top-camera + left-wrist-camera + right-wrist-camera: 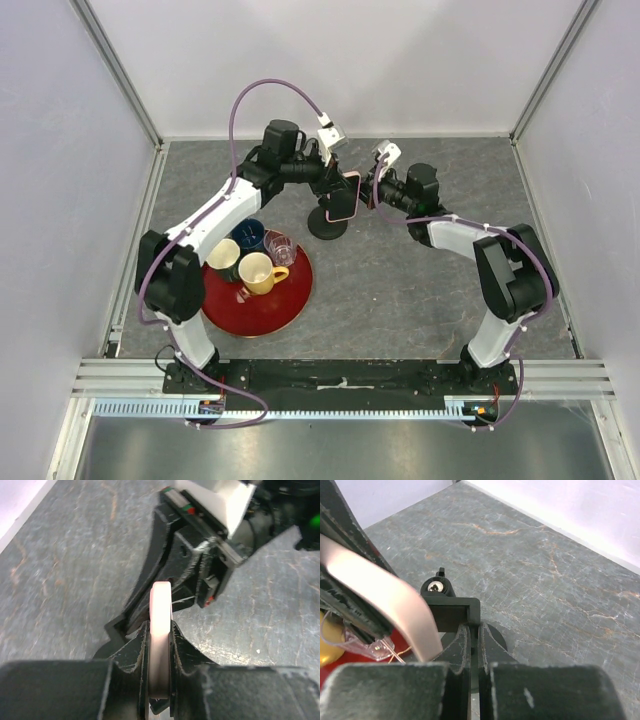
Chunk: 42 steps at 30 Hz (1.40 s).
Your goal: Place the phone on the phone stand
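Phone (345, 196), flat pink-rimmed rectangle with a dark glossy face: held up on edge above the counter (420, 290), a grey stone-patterned surface, right at the top of the phone stand (327, 226), a small black piece with a round disc base, thin post and clamp head. Phone is not seated; its lower edge looks just beside the head rather than in it. Step in hand, by my reading: lining up for insertion, carry done, release not yet due. Left gripper (160, 628): jaws clamped on the phone's thin pink edge, one on each flat face, firm hold, phone standing straight out between them. Right gripper (474, 630): jaws together, no visible gap, tips against the stand's clamp head; whether they pinch a thin lip of it or only press on it I cannot tell. Likely job is steadying the stand. Next move calls for lowering the phone's edge squarely into the cradle with the stand held firm, then opening the left jaws only once it bears the weight. Risk: light stand tipping. Round red tray (262, 312) with mugs sits near, to the left, apart from the work.
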Tool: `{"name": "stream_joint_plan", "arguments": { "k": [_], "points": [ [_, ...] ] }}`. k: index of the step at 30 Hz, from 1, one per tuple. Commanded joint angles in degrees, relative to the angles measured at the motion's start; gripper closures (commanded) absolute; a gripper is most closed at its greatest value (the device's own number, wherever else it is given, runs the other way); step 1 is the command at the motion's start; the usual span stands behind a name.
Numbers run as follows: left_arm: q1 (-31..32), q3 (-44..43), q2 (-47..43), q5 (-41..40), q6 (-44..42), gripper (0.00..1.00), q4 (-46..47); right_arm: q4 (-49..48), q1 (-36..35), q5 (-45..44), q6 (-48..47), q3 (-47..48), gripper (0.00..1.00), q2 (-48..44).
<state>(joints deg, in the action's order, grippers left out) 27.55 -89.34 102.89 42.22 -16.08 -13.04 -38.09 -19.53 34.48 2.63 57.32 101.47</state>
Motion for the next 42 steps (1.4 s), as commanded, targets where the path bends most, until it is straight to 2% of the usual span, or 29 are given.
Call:
{"name": "stream_joint_plan", "arguments": {
  "k": [1, 4, 5, 9, 13, 17, 21, 25, 29, 34, 38, 40, 41, 42],
  "points": [
    [0.0, 5.2, -7.7, -22.9, 5.9, 0.98, 3.4, -2.2, -0.9, -19.9, 5.0, -4.9, 1.0, -2.4],
    [2.2, 11.7, -12.4, -34.3, 5.7, 0.98, 7.8, -1.9, -2.4, -29.6, 6.1, -6.4, 1.0, -4.3],
    [2.9, 12.9, -13.9, -41.0, 6.2, 0.98, 8.5, -1.4, -3.4, -34.4, 6.3, -6.6, 1.0, -4.6],
    [6.3, 18.1, -16.5, -54.7, 8.7, 0.98, 11.1, -0.8, -7.1, -48.8, 6.7, -7.4, 1.0, -5.4],
    [9.4, 20.8, -16.8, -67.1, 8.5, 0.98, 10.8, 0.7, -9.6, -57.5, 5.3, -6.4, 1.0, -4.7],
    [9.7, 19.4, -16.2, -69.3, 11.5, 0.98, 6.5, -0.5, -10.3, -62.1, 4.6, -7.8, 1.0, -5.5],
    [11.6, 15.3, -13.2, -76.4, 12.4, 0.98, 3.2, -3.9, -11.3, -62.6, 2.9, -10.1, 1.0, -7.2],
    [12.8, 10.8, -9.3, -83.8, 18.2, 0.98, -1.6, -6.6, -13.1, -62.4, 1.9, -12.1, 1.0, -9.4],
    [13.8, 6.9, -4.6, -89.0, 23.4, 0.98, -5.4, -13.3, -16.8, -61.1, 1.3, -17.8, 1.0, -12.5],
    [14.5, 2.3, -0.5, -93.8, 25.5, 0.98, -8.2, -16.1, -22.8, -63.7, -0.3, -17.1, 1.0, -12.2],
    [14.5, 3.0, -0.1, -95.0, 23.4, 0.98, -6.9, -14.4, -26.8, -64.7, -0.7, -13.7, 1.0, -11.0],
    [14.4, 5.0, -1.4, -91.6, 21.6, 0.98, -5.0, -13.2, -27.1, -63.6, 0.1, -13.3, 1.0, -11.1],
    [14.0, 6.2, -2.2, -90.0, 21.4, 0.98, -4.0, -12.9, -27.1, -63.7, 1.0, -13.2, 0.97, -11.3],
    [13.9, 8.4, -3.1, -88.5, 20.7, 0.98, -3.1, -12.5, -27.1, -64.0, 0.6, -13.2, 0.9, -11.2]
  ]
}}
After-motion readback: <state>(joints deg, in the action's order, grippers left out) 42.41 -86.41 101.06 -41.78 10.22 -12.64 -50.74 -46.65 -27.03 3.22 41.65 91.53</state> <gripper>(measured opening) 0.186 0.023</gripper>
